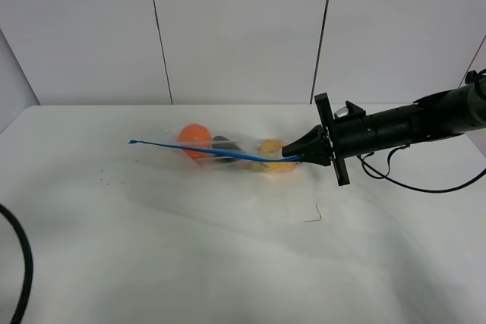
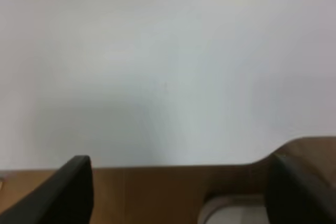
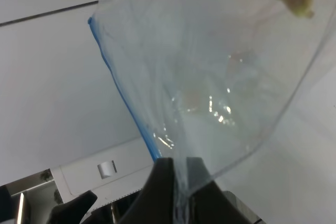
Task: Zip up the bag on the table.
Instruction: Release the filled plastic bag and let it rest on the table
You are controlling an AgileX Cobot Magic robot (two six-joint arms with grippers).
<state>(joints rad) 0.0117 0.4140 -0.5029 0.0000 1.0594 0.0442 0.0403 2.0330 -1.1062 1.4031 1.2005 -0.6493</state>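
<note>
At the bag's (image 1: 228, 153) right end, right end effector (image 1: 292, 157) is pinching the blue zip strip (image 1: 205, 152), which is running leftward; left end effector (image 2: 173, 192), open, is hovering off the desk (image 1: 228, 263).

Lab — white table (image 1: 228, 263), panelled wall (image 1: 243, 28)

Legible markings: none.
We find no readable text, label, brand, number or sign in any view, neither on the bag (image 1: 228, 151), nor the surface (image 1: 228, 263), nor the right tool (image 1: 292, 153).
</note>
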